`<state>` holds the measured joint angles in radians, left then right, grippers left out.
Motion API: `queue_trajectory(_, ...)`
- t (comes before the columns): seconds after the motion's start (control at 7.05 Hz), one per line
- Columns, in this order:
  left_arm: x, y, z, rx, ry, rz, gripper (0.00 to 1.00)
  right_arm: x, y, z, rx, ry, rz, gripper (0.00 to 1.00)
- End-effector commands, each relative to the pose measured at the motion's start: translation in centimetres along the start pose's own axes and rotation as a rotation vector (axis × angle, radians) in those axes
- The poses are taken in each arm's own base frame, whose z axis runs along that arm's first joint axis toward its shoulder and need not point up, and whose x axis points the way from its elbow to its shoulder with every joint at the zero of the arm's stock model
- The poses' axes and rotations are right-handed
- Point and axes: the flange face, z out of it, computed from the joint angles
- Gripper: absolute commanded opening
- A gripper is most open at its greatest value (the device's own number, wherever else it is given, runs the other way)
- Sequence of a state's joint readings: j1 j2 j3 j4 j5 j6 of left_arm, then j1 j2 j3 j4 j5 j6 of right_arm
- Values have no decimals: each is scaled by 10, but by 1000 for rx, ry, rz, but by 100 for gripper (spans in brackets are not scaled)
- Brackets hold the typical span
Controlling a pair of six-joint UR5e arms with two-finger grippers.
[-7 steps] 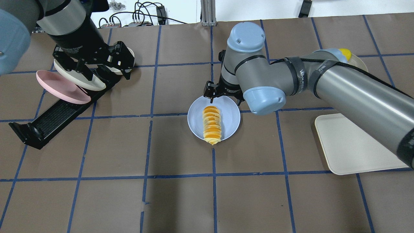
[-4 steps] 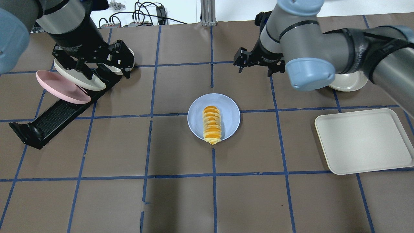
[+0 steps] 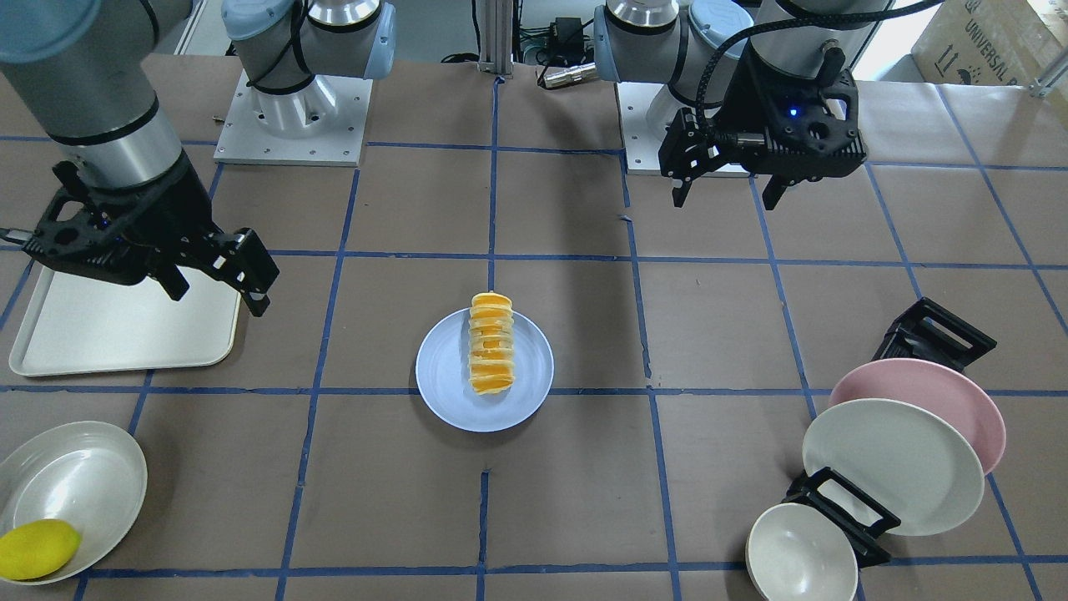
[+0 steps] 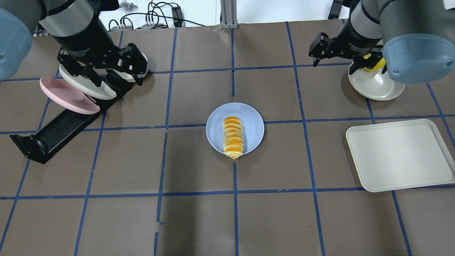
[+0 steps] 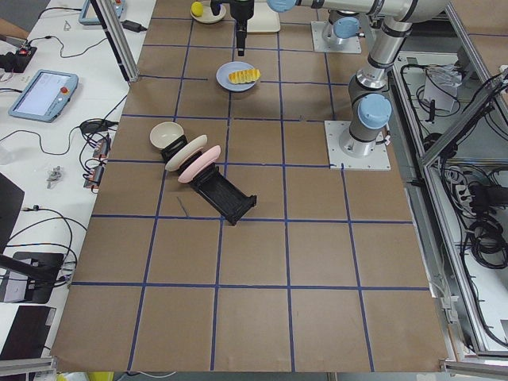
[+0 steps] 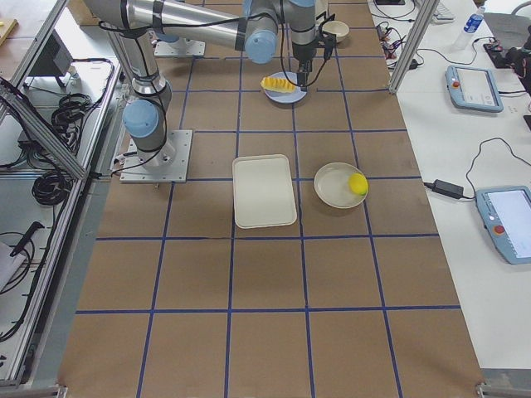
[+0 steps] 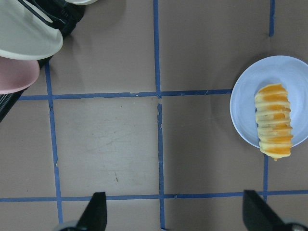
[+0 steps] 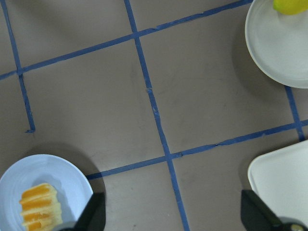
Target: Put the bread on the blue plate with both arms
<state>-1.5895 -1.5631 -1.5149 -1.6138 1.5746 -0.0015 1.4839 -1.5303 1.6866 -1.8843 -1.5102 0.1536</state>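
Note:
The bread (image 4: 233,137), ribbed orange and cream, lies lengthwise on the blue plate (image 4: 253,124) at the table's middle, its near end just over the rim. It also shows in the front view (image 3: 491,344) on the plate (image 3: 534,380). My left gripper (image 4: 117,80) hangs open and empty above the bare table between the dish rack and the plate. My right gripper (image 4: 336,65) is open and empty at the back right, well away from the plate. The left wrist view shows bread (image 7: 274,120) and plate (image 7: 243,101) at its right; the right wrist view shows them at its lower left (image 8: 41,207).
A black dish rack (image 4: 57,131) at the left holds a pink plate (image 4: 67,96) and a cream-white plate (image 4: 85,87). A cream tray (image 4: 398,156) lies at the right. A cream bowl (image 4: 376,87) with a yellow lemon (image 3: 37,547) sits behind it.
My right gripper has pulled away from the plate's far rim, up and out to the back right. The bread stays on the plate. The left arm has not moved.

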Motion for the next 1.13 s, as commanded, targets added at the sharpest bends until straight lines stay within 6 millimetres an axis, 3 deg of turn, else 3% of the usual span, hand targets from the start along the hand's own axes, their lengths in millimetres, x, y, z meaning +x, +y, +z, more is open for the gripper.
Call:
queue_trajectory(0.0, 0, -1, 1, -2, -1, 0, 100, 10, 41, -41, -134, 25, -38, 99)
queue_trajectory(0.14, 0, 0, -1, 2, 1, 0, 100, 2, 59, -53, -173, 21, -52, 97)
queue_trajectory(0.43, 2, 0, 0, -1, 10, 1, 100, -39, 81, -54, -177, 25, -135, 95)
queue_trajectory(0.57, 3, -1, 0, -1, 28, 0, 100, -47, 84, -55, -171, 24, -149, 96)
queue_trajectory(0.99, 3, 1, 0, -7, 28, 6, 100, -40, 86, -61, -192, 98, -156, 96)
